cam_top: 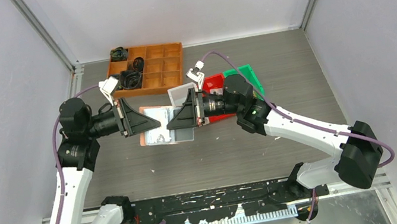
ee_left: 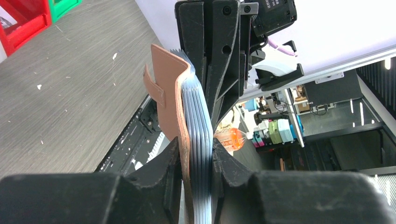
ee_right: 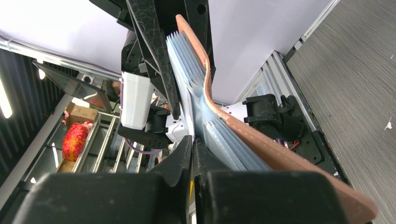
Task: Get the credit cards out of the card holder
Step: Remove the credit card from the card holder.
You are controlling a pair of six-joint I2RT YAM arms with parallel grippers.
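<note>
The salmon-pink card holder [cam_top: 148,139] hangs between my two grippers in mid-table. My left gripper [ee_left: 196,149] is shut on its pink cover [ee_left: 166,88] together with the stack of bluish clear sleeves [ee_left: 198,116]. In the top view the left gripper [cam_top: 144,125] faces my right gripper [cam_top: 172,123] tip to tip. The right gripper [ee_right: 192,142] has its jaws pressed nearly together at the outermost leaf of the fanned sleeves [ee_right: 187,65], beside the bent cover [ee_right: 243,135]. A thin strip of background shows between them. A white card's face shows in the top view.
An orange compartment tray [cam_top: 167,63] with black items stands at the back. A red bin [cam_top: 214,82] and a green bin [cam_top: 245,74] sit behind the right wrist, with a clear box [cam_top: 181,93] beside them. Grey walls close in left, right and back.
</note>
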